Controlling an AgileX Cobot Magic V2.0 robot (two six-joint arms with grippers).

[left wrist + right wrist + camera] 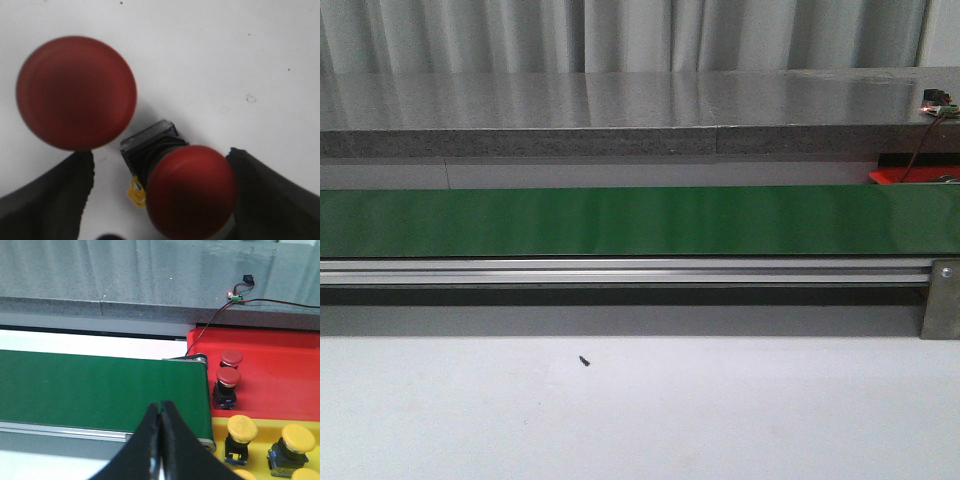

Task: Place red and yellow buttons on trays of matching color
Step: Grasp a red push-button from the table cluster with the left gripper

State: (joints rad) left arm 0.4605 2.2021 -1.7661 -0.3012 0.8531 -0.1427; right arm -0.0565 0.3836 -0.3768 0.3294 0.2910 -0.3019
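In the left wrist view, my left gripper [160, 159] is open low over the white table. A red button [191, 190] stands upright between the fingers, its black base on the table. The cap is close against one finger [272, 195] and apart from the other. A second red button [76, 93] stands just beyond the other fingertip. In the right wrist view, my right gripper [161, 407] is shut and empty over the green conveyor belt [100, 387]. The red tray [280, 370] holds two red buttons [228, 377]. The yellow tray [260, 440] holds several yellow buttons [242, 429]. No gripper shows in the front view.
The green conveyor belt [640, 220] with its aluminium rail [620, 270] crosses the front view. A grey stone ledge [620, 110] runs behind it. A small circuit board with wires [235, 297] lies on the ledge above the red tray [895, 175]. A small dark speck [585, 361] is on the white table.
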